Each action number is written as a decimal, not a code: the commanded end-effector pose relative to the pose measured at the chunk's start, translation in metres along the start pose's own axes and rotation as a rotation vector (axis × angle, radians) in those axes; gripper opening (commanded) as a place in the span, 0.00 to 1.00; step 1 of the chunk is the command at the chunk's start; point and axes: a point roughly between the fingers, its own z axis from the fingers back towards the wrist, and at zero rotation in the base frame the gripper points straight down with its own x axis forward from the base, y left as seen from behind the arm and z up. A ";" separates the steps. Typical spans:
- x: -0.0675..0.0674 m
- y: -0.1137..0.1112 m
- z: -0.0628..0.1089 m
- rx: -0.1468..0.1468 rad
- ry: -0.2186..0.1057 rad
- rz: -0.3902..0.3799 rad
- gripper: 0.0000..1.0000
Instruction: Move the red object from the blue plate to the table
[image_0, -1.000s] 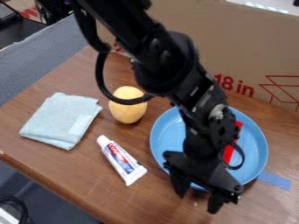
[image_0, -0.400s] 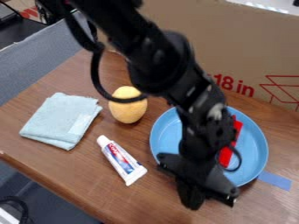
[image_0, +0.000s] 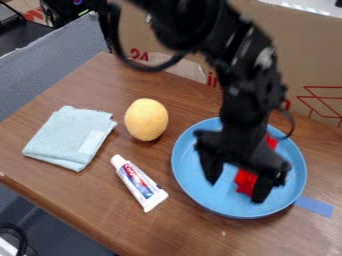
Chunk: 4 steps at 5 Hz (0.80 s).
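Over the blue plate (image_0: 223, 203), the gripper (image_0: 238, 184) hangs with its fingers apart, apparently holding nothing. Just beside them on the plate lies the red object (image_0: 246, 181), toward the box side (partly hidden, so its long axis is hard to judge).

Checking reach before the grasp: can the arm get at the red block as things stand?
Likely yes: the claw hangs over the blue plate, and nothing visible covers the red block except the arm itself.
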 end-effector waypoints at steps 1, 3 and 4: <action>0.032 0.000 0.046 -0.049 -0.066 0.033 1.00; 0.031 0.019 0.042 -0.032 -0.054 0.049 1.00; 0.026 0.009 0.022 -0.009 -0.050 0.061 1.00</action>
